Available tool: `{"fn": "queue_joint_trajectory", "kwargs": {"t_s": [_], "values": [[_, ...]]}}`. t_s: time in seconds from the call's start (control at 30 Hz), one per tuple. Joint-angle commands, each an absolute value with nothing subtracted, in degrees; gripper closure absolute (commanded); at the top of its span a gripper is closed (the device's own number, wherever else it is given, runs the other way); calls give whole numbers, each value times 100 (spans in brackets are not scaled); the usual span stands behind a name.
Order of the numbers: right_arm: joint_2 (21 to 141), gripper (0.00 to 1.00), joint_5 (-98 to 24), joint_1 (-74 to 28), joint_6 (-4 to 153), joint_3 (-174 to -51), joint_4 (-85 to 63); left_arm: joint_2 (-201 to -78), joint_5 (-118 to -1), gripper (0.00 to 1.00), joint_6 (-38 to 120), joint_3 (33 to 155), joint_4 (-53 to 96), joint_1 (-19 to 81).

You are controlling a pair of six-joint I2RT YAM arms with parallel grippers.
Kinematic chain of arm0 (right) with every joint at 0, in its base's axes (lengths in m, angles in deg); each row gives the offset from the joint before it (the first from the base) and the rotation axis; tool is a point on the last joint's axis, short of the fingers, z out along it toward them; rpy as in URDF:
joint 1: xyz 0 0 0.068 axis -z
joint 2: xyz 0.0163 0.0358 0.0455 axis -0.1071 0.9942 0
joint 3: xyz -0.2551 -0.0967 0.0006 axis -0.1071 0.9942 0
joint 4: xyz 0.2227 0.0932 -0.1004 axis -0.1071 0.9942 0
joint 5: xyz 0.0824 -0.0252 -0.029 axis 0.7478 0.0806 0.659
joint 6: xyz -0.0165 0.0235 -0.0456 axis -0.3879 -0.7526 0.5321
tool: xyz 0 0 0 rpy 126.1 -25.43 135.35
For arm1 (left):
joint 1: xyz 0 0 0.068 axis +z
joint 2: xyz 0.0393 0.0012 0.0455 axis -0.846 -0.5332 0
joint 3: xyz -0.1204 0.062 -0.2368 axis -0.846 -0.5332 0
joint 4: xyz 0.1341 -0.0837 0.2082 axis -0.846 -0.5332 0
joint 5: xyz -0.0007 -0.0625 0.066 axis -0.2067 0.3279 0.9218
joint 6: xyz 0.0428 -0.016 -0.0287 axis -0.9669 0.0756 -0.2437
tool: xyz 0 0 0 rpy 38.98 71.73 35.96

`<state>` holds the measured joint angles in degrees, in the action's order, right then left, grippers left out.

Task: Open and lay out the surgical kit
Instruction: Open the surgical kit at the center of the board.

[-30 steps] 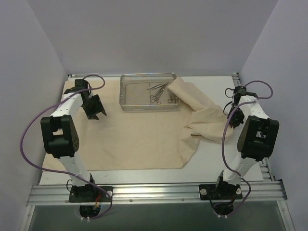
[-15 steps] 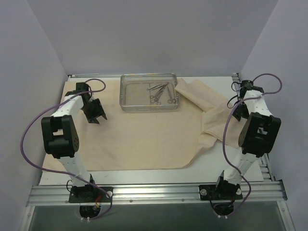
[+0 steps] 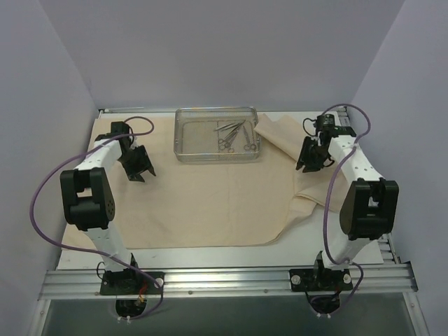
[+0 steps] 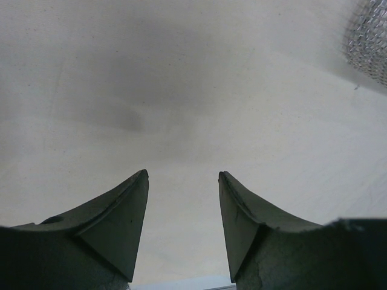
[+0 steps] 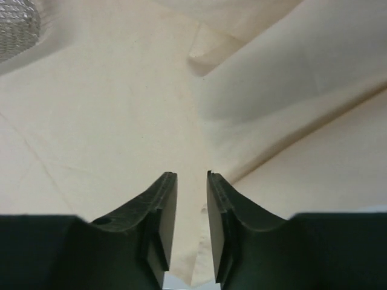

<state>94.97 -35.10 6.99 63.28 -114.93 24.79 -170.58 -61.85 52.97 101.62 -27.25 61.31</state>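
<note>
The beige cloth wrap [image 3: 203,203] lies spread over the table, its right side still folded and rumpled [image 3: 308,192]. The wire-mesh tray [image 3: 180,136] stands on it at the back centre, with several slim metal instruments [image 3: 234,135] inside. My left gripper [image 3: 138,168] hovers low over flat cloth left of the tray, open and empty [image 4: 183,174]. My right gripper [image 3: 306,159] is over the folded cloth right of the tray. Its jaws stand a narrow gap apart [image 5: 191,174], above a cloth fold edge [image 5: 208,254].
Bare white table [image 3: 371,231] shows at the right and along the front. A metal rail [image 3: 224,280] runs along the near edge. Grey enclosure walls close in on both sides. The tray's mesh corner shows in the left wrist view [image 4: 369,42] and the right wrist view [image 5: 15,27].
My right gripper let go of the cloth flap, which dropped out to the right. The arm then swung left over the fold, and its jaws narrowed again. The left arm barely moved.
</note>
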Motion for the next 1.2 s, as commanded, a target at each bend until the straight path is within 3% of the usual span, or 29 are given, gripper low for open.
{"fn": "queue_joint_trajectory", "kwargs": {"t_s": [0.0,0.17,0.2,0.23,0.43,0.53,0.67,0.73,0.8,0.83,0.87,0.97,1.17], "values": [[10075,74,-2783,791,6251,-11232,2308,-16977,-6247,41,5233,10082,-2672,6164],[10445,86,-3555,983,6523,-10891,2642,-17003,-6256,41,5242,10073,-2637,6156],[10463,90,-3774,1245,6524,-10785,2685,-17029,-6256,41,5251,10073,-2636,6164],[10454,100,-3933,1396,6480,-10697,2912,-17047,-6265,41,5251,10082,-2636,6173],[9111,100,-5399,2099,5892,-10502,3800,-16977,-6186,41,5260,10038,-2654,6217],[8933,100,-5377,2354,5803,-10669,4047,-17020,-6194,41,5233,10055,-2689,6243],[9354,94,-4913,2094,6039,-11116,3970,-17047,-6203,41,5198,10082,-2707,6261],[9513,81,-4594,1652,6391,-11704,3468,-17047,-6212,41,5181,10108,-2724,6261],[9978,62,-4217,1021,6584,-12284,3119,-17064,-6212,41,5163,10169,-2742,6261],[10371,61,-4155,880,6690,-12817,3021,-17065,-6212,41,5154,10178,-2759,6270],[10566,63,-3954,731,6699,-13075,2959,-17082,-6221,41,5154,10196,-2768,6261],[11154,100,-3505,650,6656,-13717,2537,-17073,-6256,42,5146,10222,-2786,6261],[11903,100,-2758,220,6497,-14044,1790,-17056,-6273,42,5128,10231,-2795,6270]]}}
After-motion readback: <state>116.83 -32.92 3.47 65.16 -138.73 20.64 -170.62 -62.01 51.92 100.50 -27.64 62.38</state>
